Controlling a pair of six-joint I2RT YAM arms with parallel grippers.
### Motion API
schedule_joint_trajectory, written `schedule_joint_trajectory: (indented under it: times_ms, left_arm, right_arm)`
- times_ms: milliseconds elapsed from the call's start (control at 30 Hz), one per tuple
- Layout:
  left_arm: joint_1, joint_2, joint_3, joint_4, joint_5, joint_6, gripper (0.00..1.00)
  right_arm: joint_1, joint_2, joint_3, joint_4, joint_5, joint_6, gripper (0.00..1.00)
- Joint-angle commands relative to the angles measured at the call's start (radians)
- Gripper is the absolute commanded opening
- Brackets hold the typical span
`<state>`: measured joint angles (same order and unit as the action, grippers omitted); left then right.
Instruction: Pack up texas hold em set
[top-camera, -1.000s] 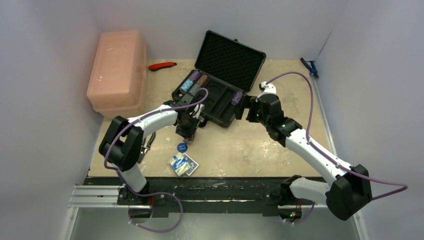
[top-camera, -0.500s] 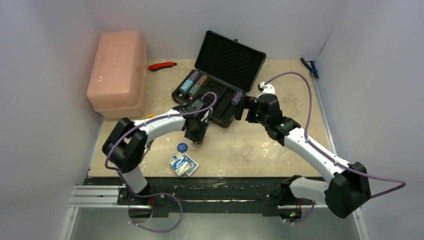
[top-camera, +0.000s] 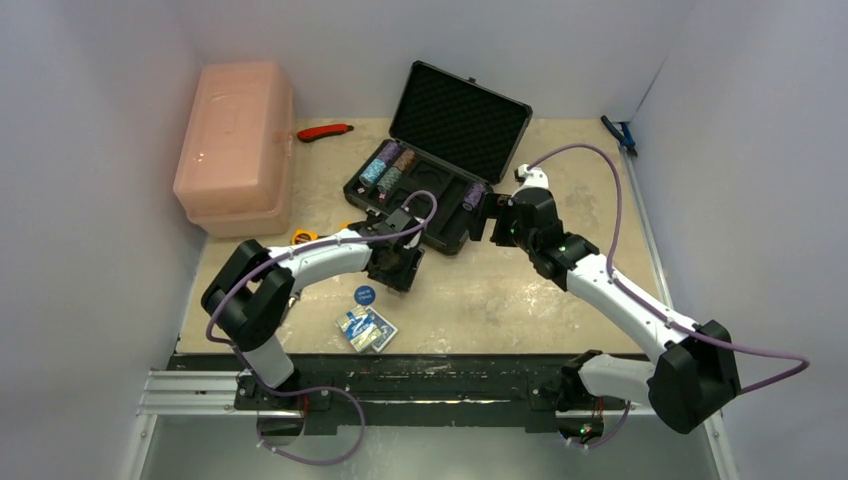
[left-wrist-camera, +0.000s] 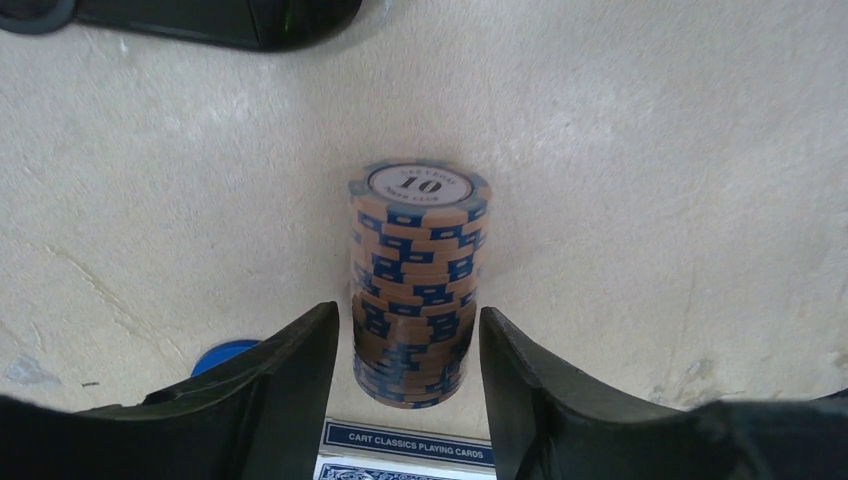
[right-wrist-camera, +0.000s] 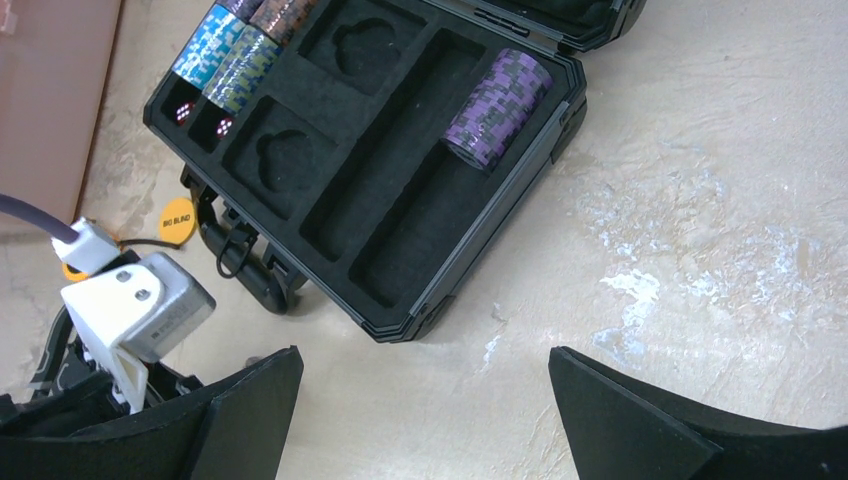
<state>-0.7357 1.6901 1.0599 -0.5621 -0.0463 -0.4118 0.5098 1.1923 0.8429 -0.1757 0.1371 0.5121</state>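
Left fingers (left-wrist-camera: 270, 400) partway apart, flanked tan-blue chip stack (left-wrist-camera: 415, 290) standing on table (left-wrist-camera: 650, 200). Sliver of gap each side, no squeeze visible. Right gripper (right-wrist-camera: 425, 360) gaped wide, empty, hovering just off open black case (right-wrist-camera: 400, 180). Counted six stacks: four-stack cluster (right-wrist-camera: 235, 50) at case's left end, one purple stack (right-wrist-camera: 497, 108) at right end, tan-blue one outside. One blue disc (top-camera: 364, 295), two card decks (top-camera: 366, 329), all on table. Only left wrist view showed "10" on stack. Right wrist and top views showed two dice (right-wrist-camera: 181, 112).

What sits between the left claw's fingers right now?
A tan-and-blue stack of poker chips, topped by a 10, shown in the left wrist view.
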Motion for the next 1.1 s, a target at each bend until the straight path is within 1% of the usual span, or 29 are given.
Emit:
schedule_joint_trajectory:
  times_ms: [0, 167, 467, 667, 933, 1033, 1067]
  left_arm:
    - [-0.018, -0.019, -0.037, 0.033, -0.031, -0.021, 0.56]
    - [-0.028, -0.030, -0.054, 0.053, -0.054, -0.031, 0.63]
    - [-0.049, -0.024, -0.053, 0.113, -0.069, -0.026, 0.63]
    - [-0.051, 0.009, -0.030, 0.106, -0.074, -0.013, 0.56]
    - [-0.054, 0.005, -0.032, 0.111, -0.099, -0.006, 0.51]
    - [-0.053, 0.014, -0.026, 0.106, -0.113, -0.002, 0.46]
    - [-0.054, 0.020, -0.021, 0.104, -0.114, -0.002, 0.42]
  right_arm:
    - [-0.001, 0.013, 0.046, -0.007, -0.010, -0.011, 0.99]
    - [-0.002, 0.019, 0.044, -0.005, -0.012, -0.011, 0.99]
    - [-0.001, 0.021, 0.044, -0.005, -0.019, -0.011, 0.99]
    - [-0.002, 0.022, 0.045, -0.006, -0.019, -0.011, 0.99]
    - [-0.001, 0.030, 0.047, -0.010, -0.027, -0.012, 0.99]
    - [-0.001, 0.034, 0.048, -0.011, -0.026, -0.012, 0.99]
    - [-0.001, 0.036, 0.050, -0.010, -0.025, -0.012, 0.99]
